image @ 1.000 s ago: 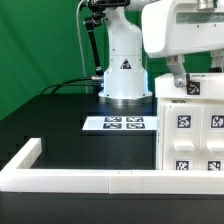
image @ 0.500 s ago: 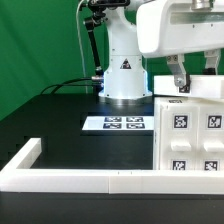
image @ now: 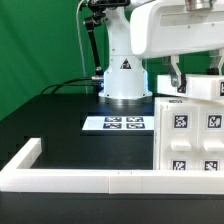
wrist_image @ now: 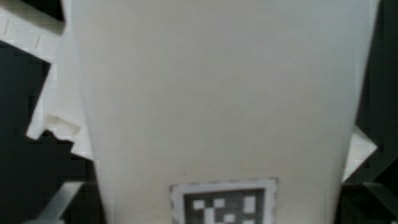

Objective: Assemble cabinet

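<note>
Black table [image: 60,115], green backdrop [image: 40,40]; fingers [image: 176,71] tight around white panel [image: 200,88] above the cabinet [image: 190,135]

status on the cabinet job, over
Gripper at cabinet top, gripping the white panel. Tagged white panel fills wrist view. Marker board lies apart, nothing seen blocking.

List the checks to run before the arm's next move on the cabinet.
1. Position: gripper at the top of the cabinet: ok.
2. Jaws open or shut: shut on the white panel.
3. Firm hold: ok; the wrist view shows only a white panel with a tag.
4. Cabinet apart from the marker board: ok.
5. Cabinet behind the border rail: ok.
</note>
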Tool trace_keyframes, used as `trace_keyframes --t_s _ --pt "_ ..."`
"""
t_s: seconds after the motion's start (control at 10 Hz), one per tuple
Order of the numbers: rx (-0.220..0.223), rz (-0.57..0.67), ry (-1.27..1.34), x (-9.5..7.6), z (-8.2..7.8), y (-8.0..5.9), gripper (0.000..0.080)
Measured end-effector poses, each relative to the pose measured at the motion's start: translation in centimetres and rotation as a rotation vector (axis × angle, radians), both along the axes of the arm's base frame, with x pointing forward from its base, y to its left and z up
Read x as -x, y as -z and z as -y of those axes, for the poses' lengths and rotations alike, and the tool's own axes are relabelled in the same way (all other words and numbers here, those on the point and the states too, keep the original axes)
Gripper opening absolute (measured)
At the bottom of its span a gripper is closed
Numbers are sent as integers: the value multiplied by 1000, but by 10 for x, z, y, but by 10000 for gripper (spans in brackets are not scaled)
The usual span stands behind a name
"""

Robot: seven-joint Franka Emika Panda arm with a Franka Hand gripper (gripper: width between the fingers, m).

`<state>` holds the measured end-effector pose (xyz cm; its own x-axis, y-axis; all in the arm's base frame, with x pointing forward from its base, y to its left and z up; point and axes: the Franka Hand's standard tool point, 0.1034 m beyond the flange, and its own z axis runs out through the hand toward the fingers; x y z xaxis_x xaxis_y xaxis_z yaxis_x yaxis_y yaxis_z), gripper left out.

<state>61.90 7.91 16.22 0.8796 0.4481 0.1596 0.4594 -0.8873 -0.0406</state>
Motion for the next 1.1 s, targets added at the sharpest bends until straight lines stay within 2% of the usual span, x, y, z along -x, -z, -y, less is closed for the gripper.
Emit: trace_keyframes --t_s 1.1 --pt "-140 -94 1021 -1 -4 1 560"
